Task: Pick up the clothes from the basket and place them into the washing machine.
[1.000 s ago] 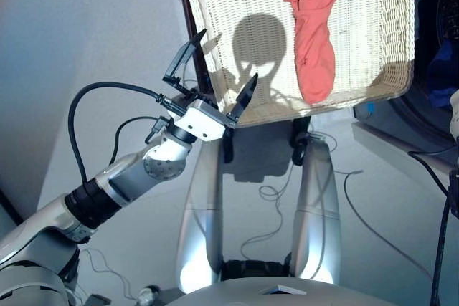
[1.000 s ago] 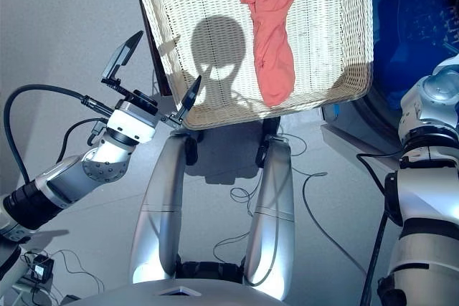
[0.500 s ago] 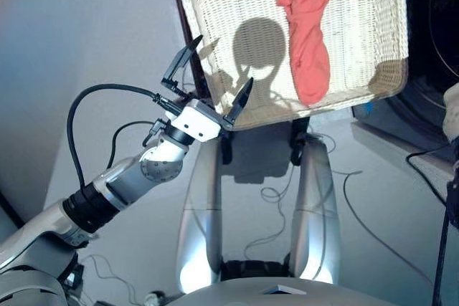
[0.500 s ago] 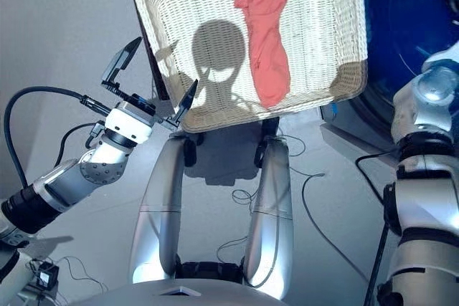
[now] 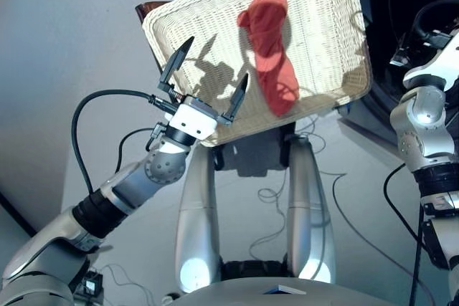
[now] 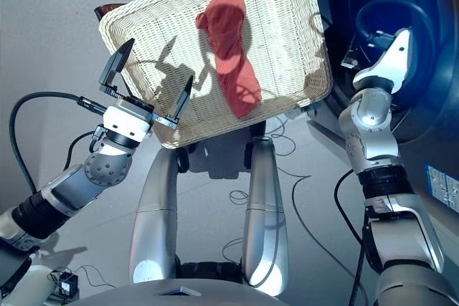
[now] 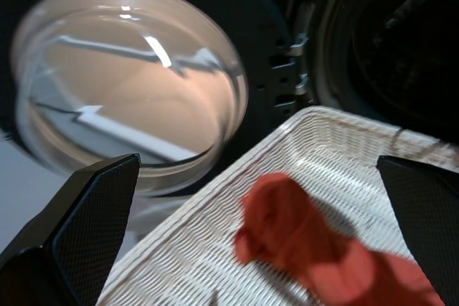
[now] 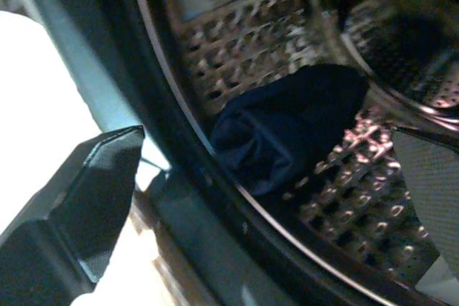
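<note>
My left gripper [image 5: 204, 74] hovers spread wide over the wicker basket [image 5: 326, 1], lined up for the coral garment [image 5: 272, 51]. My right gripper [image 8: 265, 198] is spread and empty at the washing machine [image 6: 430, 55], the navy garment [image 8: 287, 127] already in the drum.

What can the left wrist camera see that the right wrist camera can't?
Only the left wrist view shows the coral red garment lying in the basket, with the glass door swung open beyond. Only the right wrist view shows the navy blue garment lying inside the perforated drum. Both show part of the washing machine, and in each the jaws stand open with nothing between them.
</note>
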`<state>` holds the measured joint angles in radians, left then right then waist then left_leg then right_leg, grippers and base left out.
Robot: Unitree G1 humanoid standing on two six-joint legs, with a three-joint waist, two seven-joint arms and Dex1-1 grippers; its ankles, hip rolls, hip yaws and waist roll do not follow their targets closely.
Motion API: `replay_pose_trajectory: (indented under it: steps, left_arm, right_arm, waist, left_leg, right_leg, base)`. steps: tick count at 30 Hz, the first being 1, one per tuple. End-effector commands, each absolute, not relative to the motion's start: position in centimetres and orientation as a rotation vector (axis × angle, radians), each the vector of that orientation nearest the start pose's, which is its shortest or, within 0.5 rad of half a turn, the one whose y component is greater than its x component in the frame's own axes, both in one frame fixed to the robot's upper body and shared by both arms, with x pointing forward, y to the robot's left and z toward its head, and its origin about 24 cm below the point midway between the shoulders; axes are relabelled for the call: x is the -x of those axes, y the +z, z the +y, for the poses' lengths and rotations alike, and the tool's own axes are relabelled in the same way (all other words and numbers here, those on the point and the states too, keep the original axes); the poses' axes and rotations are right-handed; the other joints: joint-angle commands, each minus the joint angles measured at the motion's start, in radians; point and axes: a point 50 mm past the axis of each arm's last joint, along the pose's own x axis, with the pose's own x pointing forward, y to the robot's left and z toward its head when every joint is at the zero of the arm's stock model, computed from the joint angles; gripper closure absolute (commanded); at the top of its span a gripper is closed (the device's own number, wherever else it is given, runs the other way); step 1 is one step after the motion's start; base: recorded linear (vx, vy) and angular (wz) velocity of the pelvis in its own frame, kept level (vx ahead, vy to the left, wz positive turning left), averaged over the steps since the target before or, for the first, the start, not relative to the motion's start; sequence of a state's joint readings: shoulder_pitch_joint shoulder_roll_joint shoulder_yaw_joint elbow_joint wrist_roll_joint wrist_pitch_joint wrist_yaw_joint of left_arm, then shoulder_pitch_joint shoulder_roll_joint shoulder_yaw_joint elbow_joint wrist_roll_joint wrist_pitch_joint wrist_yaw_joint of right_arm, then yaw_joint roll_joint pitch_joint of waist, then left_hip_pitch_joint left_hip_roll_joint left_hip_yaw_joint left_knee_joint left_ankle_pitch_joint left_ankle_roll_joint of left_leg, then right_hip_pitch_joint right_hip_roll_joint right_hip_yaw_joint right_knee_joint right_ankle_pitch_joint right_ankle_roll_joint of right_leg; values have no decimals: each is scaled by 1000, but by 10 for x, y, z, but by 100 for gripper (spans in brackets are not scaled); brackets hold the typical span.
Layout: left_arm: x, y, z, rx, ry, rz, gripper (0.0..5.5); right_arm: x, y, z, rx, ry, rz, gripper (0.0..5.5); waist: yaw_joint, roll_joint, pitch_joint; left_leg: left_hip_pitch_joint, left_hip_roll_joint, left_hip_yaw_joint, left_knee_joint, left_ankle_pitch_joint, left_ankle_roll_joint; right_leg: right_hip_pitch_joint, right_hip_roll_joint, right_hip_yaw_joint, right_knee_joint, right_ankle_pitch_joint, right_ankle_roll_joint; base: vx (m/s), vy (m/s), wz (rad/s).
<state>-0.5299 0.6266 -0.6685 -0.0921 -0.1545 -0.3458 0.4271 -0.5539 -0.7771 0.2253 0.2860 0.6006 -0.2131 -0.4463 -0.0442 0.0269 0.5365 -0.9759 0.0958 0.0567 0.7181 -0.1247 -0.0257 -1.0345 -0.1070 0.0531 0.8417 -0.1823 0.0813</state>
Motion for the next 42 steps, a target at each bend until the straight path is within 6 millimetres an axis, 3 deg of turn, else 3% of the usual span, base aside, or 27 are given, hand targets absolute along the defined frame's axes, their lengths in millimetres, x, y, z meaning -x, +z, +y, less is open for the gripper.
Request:
replay_pose_trajectory:
  steps: [1, 5, 11, 12, 13, 17, 18, 20, 26, 42]
  left_arm:
    - [-287, 169, 70, -223, -429, -688, 0]
    - [-302, 147, 46, -30, -409, -506, 0]
    - [-317, 131, 23, 37, -389, -360, 0]
    - [-317, 125, 21, 83, -374, -320, 0]
    - [-321, 130, 20, 109, -360, -320, 0]
    - [-324, 120, 14, 194, -332, -233, 0]
    - [-323, 113, 14, 225, -313, -195, 0]
    - [-325, 109, 15, 304, -265, -145, 0]
    - [-331, 106, 19, 415, -152, -83, 0]
    - [-351, 94, 41, 502, 97, 28, 0]
  right_arm:
    - [-260, 265, -146, 125, 201, -1066, 0]
    - [-256, 274, -124, 131, 261, -1100, 0]
    - [-255, 277, -71, -2, 462, -1071, 0]
    - [-255, 272, -59, -20, 501, -1046, 0]
    - [-255, 276, -52, -27, 520, -1052, 0]
    - [-250, 279, -24, -66, 607, -1047, 0]
    - [-249, 274, -19, -83, 626, -1022, 0]
    - [-245, 275, -10, -110, 657, -1013, 0]
    - [-237, 278, 3, -144, 696, -1015, 0]
    - [-235, 276, 7, -144, 725, -993, 0]
  waist:
    - [-53, -77, -16]
    - [-70, -108, -16]
    - [-79, -129, -16]
    - [-81, -132, -16]
    - [-79, -130, -16]
    - [-78, -136, -16]
    - [-80, -138, -16]
    - [-78, -138, -16]
    - [-78, -144, -16]
    - [-93, -166, -16]
  left_leg:
    - [11, 2, 34, -141, 87, -26]
    - [11, 13, 38, -138, 89, -28]
    - [-1, 26, 44, -134, 95, -34]
    - [24, 26, 42, -115, 59, -42]
    - [-3, 30, 48, -135, 99, -37]
    - [-15, 32, 47, -134, 103, -41]
    - [9, 30, 44, -115, 65, -48]
    - [-3, 29, 43, -112, 67, -48]
    - [-34, 32, 36, -96, 65, -49]
    - [-72, 48, 43, -72, 58, -51]
  right_leg:
    - [33, 23, -1, -61, 0, 0]
    - [24, 32, 1, -64, 10, -5]
    - [11, 45, 9, -74, 27, -9]
    - [37, 43, 7, -60, -6, -9]
    - [7, 48, 8, -77, 32, -12]
    - [-3, 51, 6, -82, 40, -15]
    - [22, 48, 5, -65, 4, -14]
    - [12, 49, 5, -63, 7, -17]
    - [-17, 49, -2, -46, 2, -20]
    - [-61, 69, 5, -36, 8, -19]
  base:
    - [0, 0, 0]
    - [0, 0, 0]
    - [2, -13, -273]
    - [0, 0, 0]
    - [0, 0, 0]
    - [-5, -7, 42]
    - [77, -16, 181]
    - [38, -8, 44]
    - [0, 0, 0]
    - [0, 0, 0]
